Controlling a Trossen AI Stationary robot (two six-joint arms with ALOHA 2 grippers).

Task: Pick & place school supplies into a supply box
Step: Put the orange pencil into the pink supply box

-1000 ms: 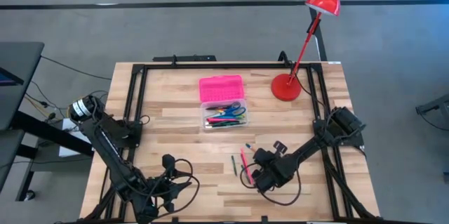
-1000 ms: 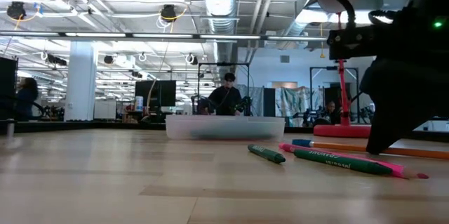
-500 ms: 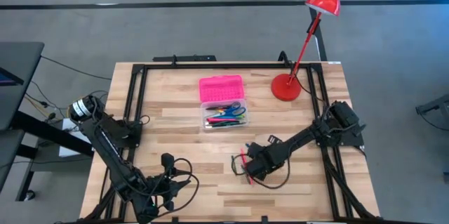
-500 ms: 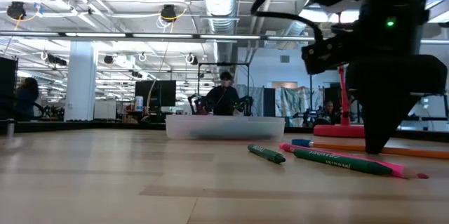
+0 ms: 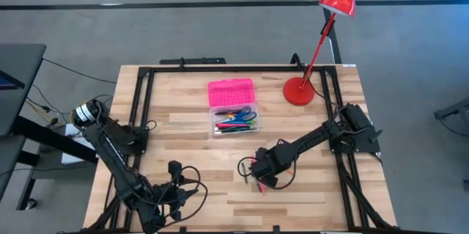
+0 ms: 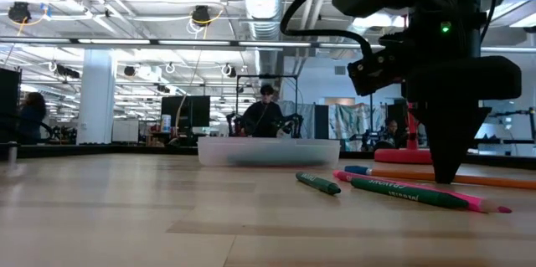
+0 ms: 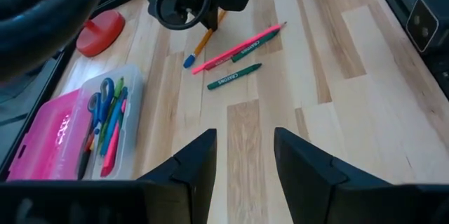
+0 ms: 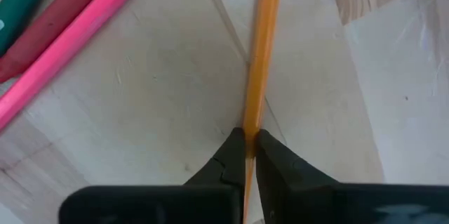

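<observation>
The supply box's pink lid (image 5: 231,91) lies open behind its clear base (image 5: 234,120), which holds pens and blue-handled scissors (image 7: 105,90). At the table's middle front, an orange pencil (image 8: 261,55) with a blue end, a pink pencil (image 7: 235,50) and two green crayons (image 7: 233,78) lie on the wood. My right gripper (image 5: 258,172) points straight down over them, shut on the orange pencil. My left gripper (image 7: 245,161) waits open at the front left, touching nothing. My right gripper pinches the orange pencil's shaft (image 8: 251,129) between its two fingertips, some way back from the blue end. The fingers (image 6: 444,162) come from above, pointing down, one on each side of the pencil. The pencil (image 6: 402,175) lies flat on the table.
A red desk lamp stands with its round base (image 5: 298,91) at the far right. Black frame rails (image 5: 143,102) run along the table's sides and far edge. Cables loop beside both grippers. Bare wood (image 5: 190,146) lies between the box and the left gripper.
My right gripper has moved toward the table's left edge, over the pencils, and its wrist has rolled. It now covers most of the pink pencil in the high view. The pencils and crayons have stayed where they were.
</observation>
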